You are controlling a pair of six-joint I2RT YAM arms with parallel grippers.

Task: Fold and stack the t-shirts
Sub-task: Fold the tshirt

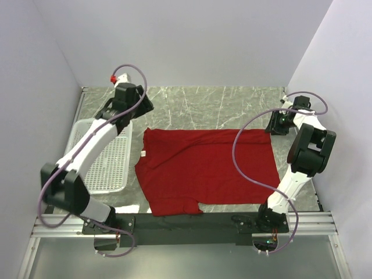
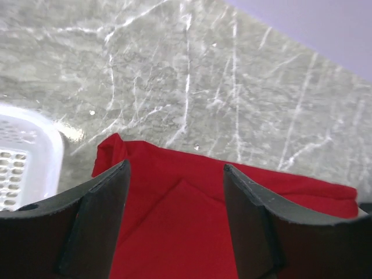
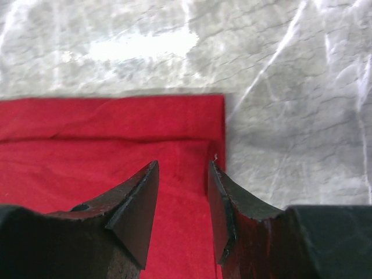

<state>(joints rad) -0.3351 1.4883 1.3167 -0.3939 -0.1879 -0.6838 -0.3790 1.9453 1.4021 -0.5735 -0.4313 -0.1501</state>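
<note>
Note for your log: the deep-red short-sleeved cloth t-shirt (image 1: 203, 171) looks matt and soft, with light creases. The grey marble-look tabletop (image 1: 203, 104) is smooth and glossy, throwing glare. The white plastic mesh basket (image 1: 113, 165) is smooth with a faint sheen. The silver metal rail (image 1: 317, 224) has a dull sheen.

No legible text, brand, number or sign appears in any view. The small white neck tag (image 1: 143, 153) on the deep-red t-shirt (image 1: 203, 168) is too small for any print to be read.
</note>
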